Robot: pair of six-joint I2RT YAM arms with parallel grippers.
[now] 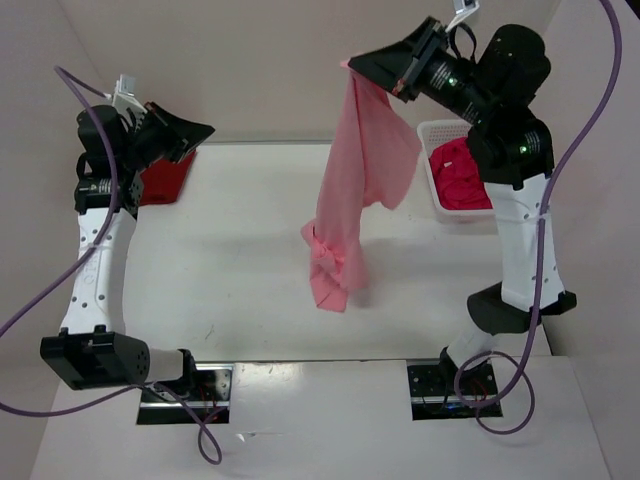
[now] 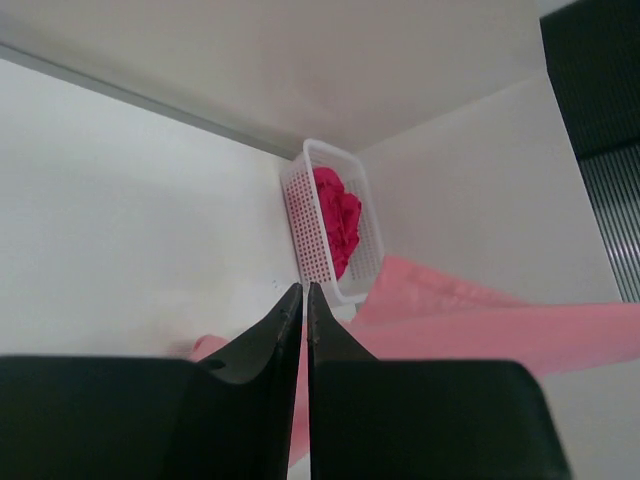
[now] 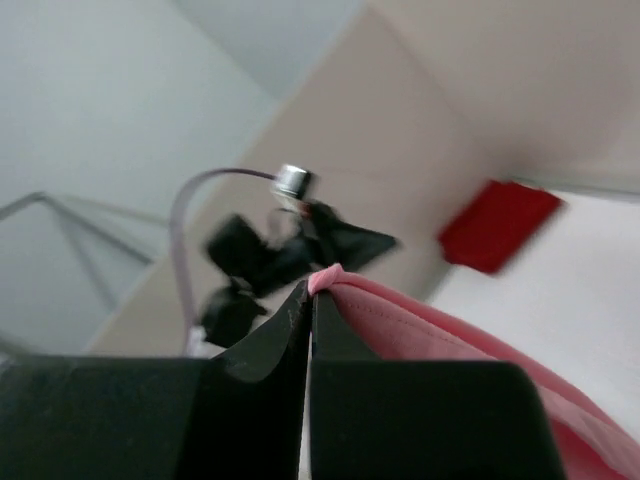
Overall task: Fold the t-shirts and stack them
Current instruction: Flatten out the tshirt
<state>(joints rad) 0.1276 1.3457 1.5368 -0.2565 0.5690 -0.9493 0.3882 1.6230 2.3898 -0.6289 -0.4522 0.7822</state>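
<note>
Pinched at one upper edge by the right gripper, fingers pressed together on a small fold of cloth: light pink t-shirt, lifted high over the middle of the table. Soft, matte, creased lengthwise, draped as a long narrow strip rather than spread out. Broader near the top, with a flap spilling toward the right, then narrowing downward into a twisted, bunched lump at the lower end. Long axis running in the top view from the grip at the far side down toward the near side, leaning slightly left, bunched end lowest and closest to the arm bases. Contact between that end and the tabletop impossible to judge. From the right wrist, only a rounded pink hem poking out at the closed fingertips, the rest trailing off to the lower right. On the far left of the table, dark red t-shirt, flat and squared, partly hidden behind the left gripper, fingers drawn together to a thin slit with nothing between them. At the far right, magenta t-shirt, crumpled in a heap inside the white mesh basket, well apart from the hanging shirt.
</note>
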